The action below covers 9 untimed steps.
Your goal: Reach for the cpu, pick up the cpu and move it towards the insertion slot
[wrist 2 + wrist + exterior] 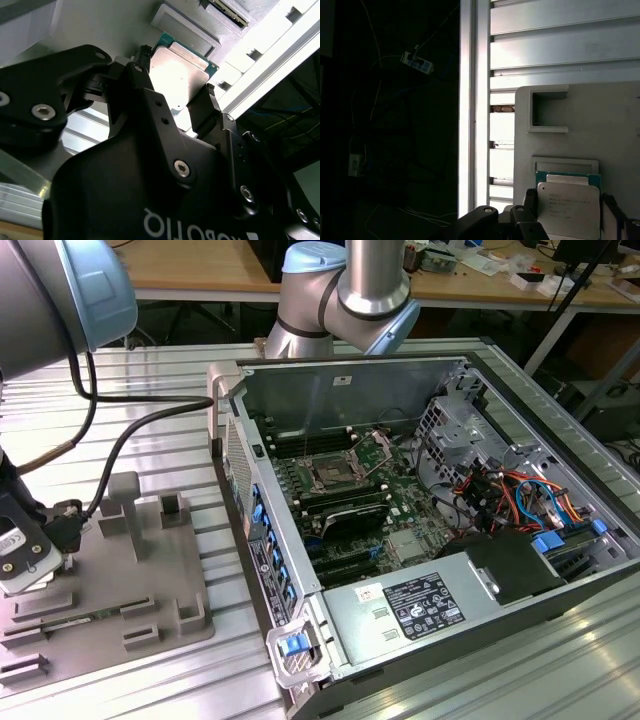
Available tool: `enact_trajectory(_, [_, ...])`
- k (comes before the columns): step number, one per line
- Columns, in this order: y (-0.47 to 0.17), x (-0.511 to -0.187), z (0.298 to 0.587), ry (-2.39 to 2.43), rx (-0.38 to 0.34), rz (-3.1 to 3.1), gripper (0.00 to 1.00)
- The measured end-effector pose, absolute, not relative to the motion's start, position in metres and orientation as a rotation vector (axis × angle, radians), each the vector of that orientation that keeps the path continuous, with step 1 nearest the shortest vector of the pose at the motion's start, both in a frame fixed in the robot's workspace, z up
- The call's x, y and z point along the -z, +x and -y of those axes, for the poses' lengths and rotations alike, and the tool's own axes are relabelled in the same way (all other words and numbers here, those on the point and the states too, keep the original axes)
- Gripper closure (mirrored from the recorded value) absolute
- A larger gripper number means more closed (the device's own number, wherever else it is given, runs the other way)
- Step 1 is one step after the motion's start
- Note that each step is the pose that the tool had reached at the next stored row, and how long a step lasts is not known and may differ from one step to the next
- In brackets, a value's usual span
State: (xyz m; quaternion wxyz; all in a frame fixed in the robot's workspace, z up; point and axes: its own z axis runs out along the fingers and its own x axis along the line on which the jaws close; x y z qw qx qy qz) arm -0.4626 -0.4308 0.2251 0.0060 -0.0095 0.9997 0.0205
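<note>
Pinching the cpu (568,210) by two opposite edges, your end effector (176,74) sat narrowed to its width in both wrist views | cpu over the grey fixture plate (150,585) at the exterior view's left | insertion slot (330,477) well apart, inside the open computer case (350,390).

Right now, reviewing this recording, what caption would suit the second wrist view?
Tool set on either side of the cpu, above the grey fixture plate, with aluminium table slats alongside.

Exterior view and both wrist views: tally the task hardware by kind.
Silver-topped flat square cpu: 1
Silvery metal-framed square insertion slot: 1
Black gripper: 1
Grey plastic fixture plate: 1
Total: 4
</note>
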Motion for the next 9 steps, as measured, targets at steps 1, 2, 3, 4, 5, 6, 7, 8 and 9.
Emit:
enact_trajectory(1, [-0.4626,-0.2252,0.4308,-0.030,-0.064,-3.129,0.45])
enact_trajectory(2, [-0.4626,-0.2253,0.4308,-0.030,-0.064,-3.129,0.45])
enact_trajectory(3, [-0.4626,-0.2253,0.4308,-0.030,-0.064,-3.129,0.45])
enact_trajectory(4, [-0.4626,-0.2253,0.4308,-0.030,-0.064,-3.129,0.45])
enact_trajectory(5, [-0.4626,-0.2254,0.4308,-0.030,-0.064,-3.129,0.45])
enact_trajectory(6, [-0.4626,-0.2259,0.4308,-0.030,-0.064,-3.129,0.45])
enact_trajectory(7, [-0.4626,-0.2265,0.4308,-0.030,-0.064,-3.129,0.45])
enact_trajectory(8, [-0.4626,-0.2274,0.4308,-0.030,-0.064,-3.129,0.45])
enact_trajectory(9, [-0.4626,-0.2283,0.4308,-0.030,-0.064,-3.129,0.45])
